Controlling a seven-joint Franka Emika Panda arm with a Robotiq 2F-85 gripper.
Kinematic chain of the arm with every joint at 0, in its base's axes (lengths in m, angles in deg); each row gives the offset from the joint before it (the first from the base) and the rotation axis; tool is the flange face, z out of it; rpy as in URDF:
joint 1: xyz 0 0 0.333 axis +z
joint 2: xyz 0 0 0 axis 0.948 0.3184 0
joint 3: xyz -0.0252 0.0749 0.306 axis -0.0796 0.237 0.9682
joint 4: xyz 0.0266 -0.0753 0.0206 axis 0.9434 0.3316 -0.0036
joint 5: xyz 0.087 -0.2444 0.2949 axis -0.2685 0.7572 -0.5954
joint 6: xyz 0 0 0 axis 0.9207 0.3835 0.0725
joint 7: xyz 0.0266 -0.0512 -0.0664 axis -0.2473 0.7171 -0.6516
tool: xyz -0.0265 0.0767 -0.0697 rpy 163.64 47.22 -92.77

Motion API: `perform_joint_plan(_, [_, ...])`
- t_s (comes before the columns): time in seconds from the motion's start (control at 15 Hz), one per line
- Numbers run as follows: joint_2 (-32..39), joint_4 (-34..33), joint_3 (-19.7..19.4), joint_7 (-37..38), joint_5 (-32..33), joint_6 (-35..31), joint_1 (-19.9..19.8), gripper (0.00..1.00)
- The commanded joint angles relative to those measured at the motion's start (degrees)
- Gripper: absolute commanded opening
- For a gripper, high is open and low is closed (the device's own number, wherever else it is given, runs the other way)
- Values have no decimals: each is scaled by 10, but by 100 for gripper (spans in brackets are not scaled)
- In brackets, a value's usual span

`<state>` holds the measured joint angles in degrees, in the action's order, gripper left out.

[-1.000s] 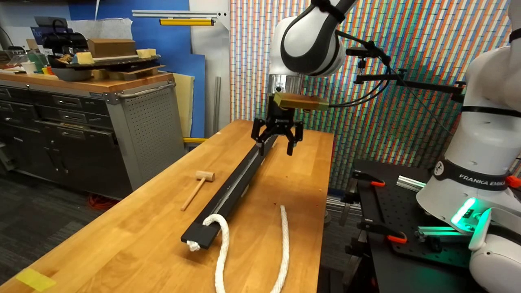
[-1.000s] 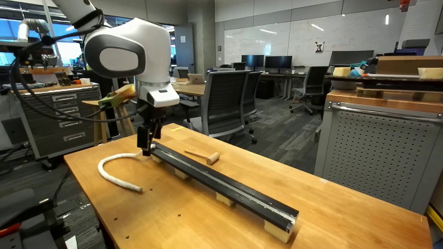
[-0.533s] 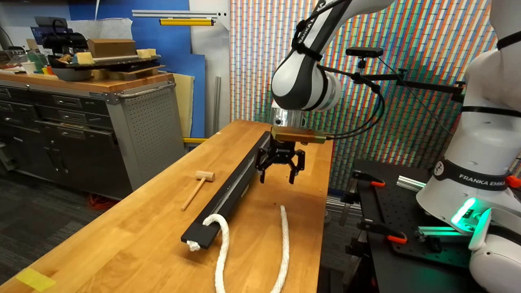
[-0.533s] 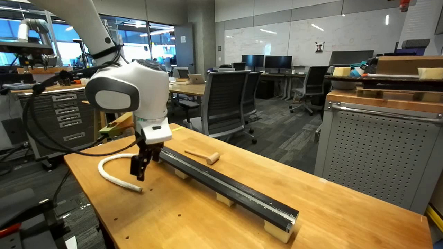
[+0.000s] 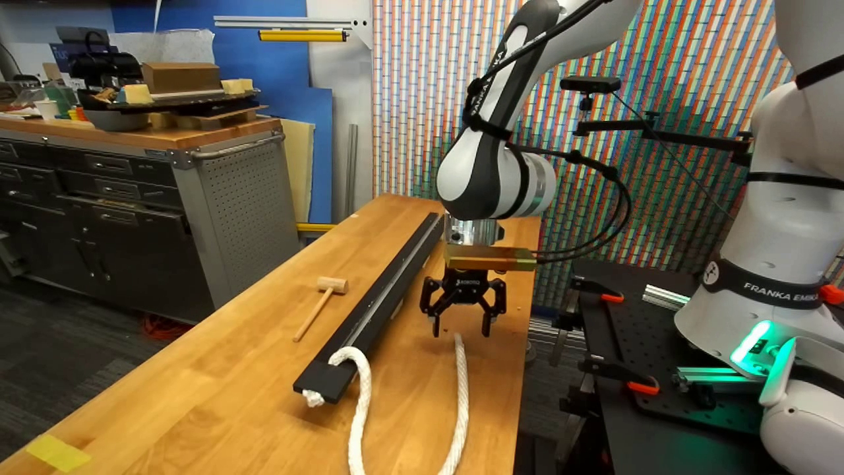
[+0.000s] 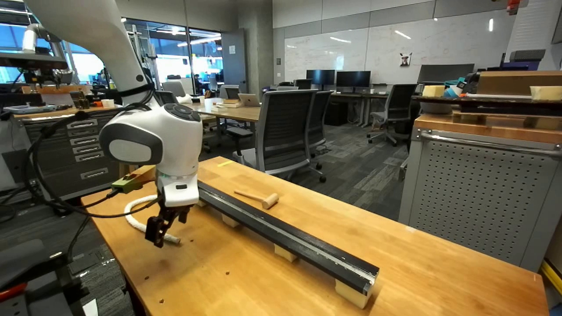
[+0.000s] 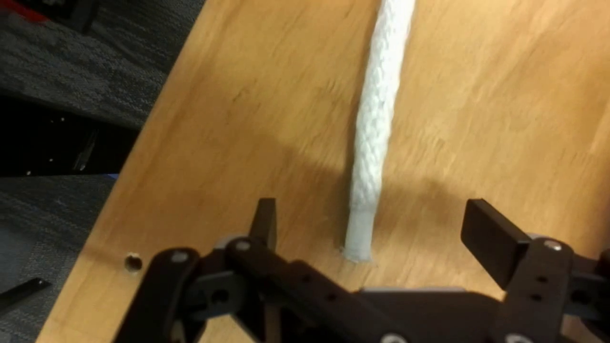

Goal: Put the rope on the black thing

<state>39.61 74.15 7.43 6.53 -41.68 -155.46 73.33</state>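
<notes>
We have the fingers [image 7: 493,240] wide apart, empty, by the free end of the rope [image 7: 375,126], which loops across the worktop [image 6: 263,281] from one end of the bar [image 6: 285,235]; it looks light, soft and floppy, so we'd pinch just behind the smooth tip.

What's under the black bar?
In an exterior view, pale blocks hold the black bar off the table. The bar hides the blocks' tops and the table right behind them.

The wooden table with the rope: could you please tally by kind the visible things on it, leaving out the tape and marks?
Rope: 1
Black bar: 1
Wooden mallet: 1
Pale support blocks, those visible: 4
Total: 7
</notes>
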Motion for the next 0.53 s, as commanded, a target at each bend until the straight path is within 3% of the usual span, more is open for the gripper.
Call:
perform_joint_plan(0.0, [12,-10,10,-11,-43,-11,17,100])
perform_joint_plan(0.07, [11,-9,11,-12,-49,-10,21,93])
perform_joint_plan(0.13, [12,-9,9,-12,-52,-11,26,75])
perform_joint_plan(0.47, [22,-11,9,-8,-46,-52,24,35])
